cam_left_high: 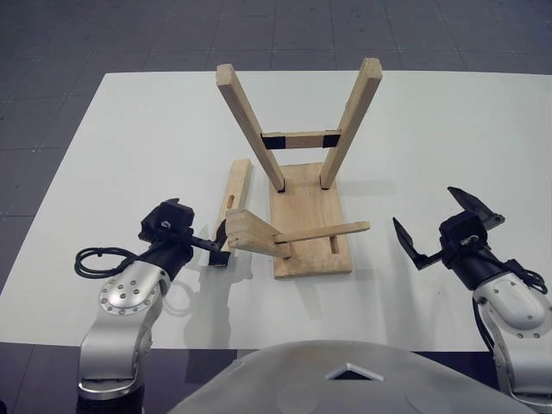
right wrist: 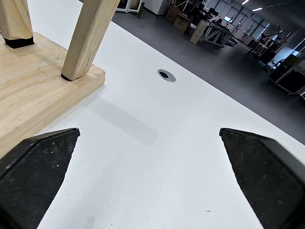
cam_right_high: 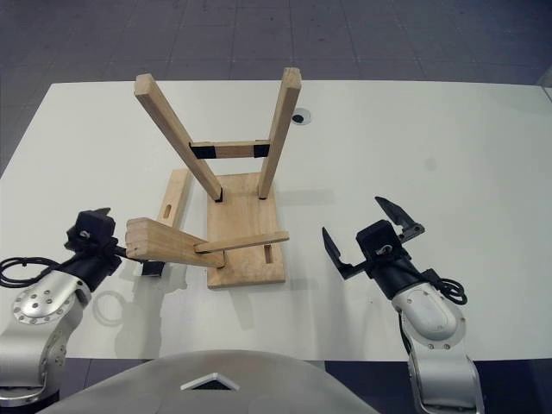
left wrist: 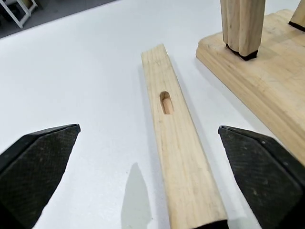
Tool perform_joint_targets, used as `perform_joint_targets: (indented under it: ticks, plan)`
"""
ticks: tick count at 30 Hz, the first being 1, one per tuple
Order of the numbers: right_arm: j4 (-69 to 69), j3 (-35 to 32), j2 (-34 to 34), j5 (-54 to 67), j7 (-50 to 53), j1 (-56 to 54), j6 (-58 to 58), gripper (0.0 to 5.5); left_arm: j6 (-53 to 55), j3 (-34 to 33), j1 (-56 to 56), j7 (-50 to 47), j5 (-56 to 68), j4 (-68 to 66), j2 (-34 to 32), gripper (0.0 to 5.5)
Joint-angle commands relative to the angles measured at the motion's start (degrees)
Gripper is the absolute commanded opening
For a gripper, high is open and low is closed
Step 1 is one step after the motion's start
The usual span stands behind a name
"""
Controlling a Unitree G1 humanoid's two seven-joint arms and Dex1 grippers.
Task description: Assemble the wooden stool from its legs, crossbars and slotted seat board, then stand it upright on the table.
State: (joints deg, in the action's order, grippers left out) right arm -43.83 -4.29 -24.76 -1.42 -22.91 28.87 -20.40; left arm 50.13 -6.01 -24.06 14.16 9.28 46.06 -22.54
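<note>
white table (cam_left_high: 448, 129), top surface
slotted seat board (cam_left_high: 306, 203) lies flat at centre; a loose slotted leg (cam_left_high: 235, 191) lies flat just beside its left edge; round grommet (cam_right_high: 298, 118) sits behind.

Stereo overhead, wrists near seat board (cam_left_high: 307, 203)

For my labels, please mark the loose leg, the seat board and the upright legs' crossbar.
loose leg (left wrist: 176, 143), left wrist view, top face.
seat board (cam_left_high: 310, 259), left eye view, bare surface.
crossbar (cam_left_high: 302, 140), left eye view, middle.
</note>
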Motion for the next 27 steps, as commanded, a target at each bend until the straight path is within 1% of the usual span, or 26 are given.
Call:
perform_joint_targets:
  ticks: [1, 8, 16, 19, 21, 22, 23, 25, 27]
  plan:
    - [-1.0, 0.7, 0.5, 0.1, 0.4, 0.6, -0.8, 5.5, 5.4, 0.7, 1.5, -2.0, -0.2, 0.8, 1.0, 5.39]
    - [-1.4, 2.1, 0.5, -0.1, 0.6, 0.3, -1.1, 5.5, 5.2, 2.7, 1.5, -3.0, -1.3, -5.2, 1.8, 5.39]
    - [-2.6, 3.6, 0.7, -0.5, 1.1, 0.2, -2.3, 5.5, 4.2, 5.0, 1.1, -1.5, -1.5, -7.2, 0.6, 5.39]
    - [-3.0, 4.0, 0.8, -0.6, 1.3, 0.1, -2.7, 5.5, 2.7, 6.9, 1.1, -2.5, -4.0, -9.4, -0.8, 5.39]
    - [-3.4, 4.0, 0.8, -0.6, 1.3, 0.0, -3.1, 5.5, 3.2, 7.1, 1.2, -3.5, -5.1, -11.0, -0.7, 5.39]
    - [-3.6, 4.0, 0.9, -0.6, 1.4, 0.0, -3.3, 5.5, 3.9, 7.0, 1.2, -3.8, -5.0, -11.6, -0.2, 5.19]
    - [-3.8, 4.0, 0.9, -0.6, 1.4, 0.0, -3.5, 5.5, 4.9, 7.0, 1.0, -4.0, -4.8, -12.2, 0.4, 5.12]
    - [-4.0, 4.0, 1.0, -0.7, 1.5, 0.0, -3.8, 5.5, 3.6, 8.7, 0.3, -4.2, -5.7, -12.6, 0.0, 4.81]
    - [-4.1, 4.0, 1.0, -0.8, 1.5, 0.0, -3.9, 5.5, 2.8, 10.6, -0.3, -4.5, -6.8, -12.4, -0.9, 4.81]
